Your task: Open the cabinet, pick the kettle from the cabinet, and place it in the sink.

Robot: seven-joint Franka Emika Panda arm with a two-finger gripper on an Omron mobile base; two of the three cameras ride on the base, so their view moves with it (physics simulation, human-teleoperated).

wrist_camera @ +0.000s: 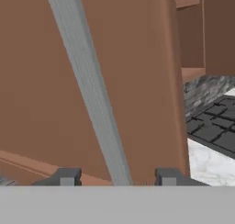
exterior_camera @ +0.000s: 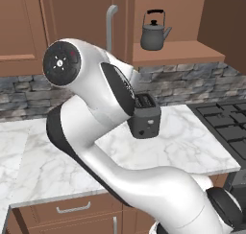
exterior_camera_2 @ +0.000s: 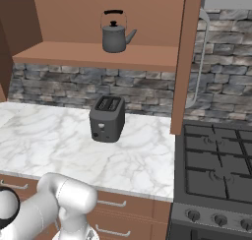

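- Kettle sits upright on the open cabinet shelf, spout pointing toward the door.
- Claw fingers stand apart, straddling the door's silver handle without pinching it.
- Black toaster stands on the counter below the shelf, near the back edge.
- Stove borders the counter's right edge.

matt wood cabinet — dark metal kettle

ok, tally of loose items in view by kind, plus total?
kettle: 1
toaster: 1
Total: 2
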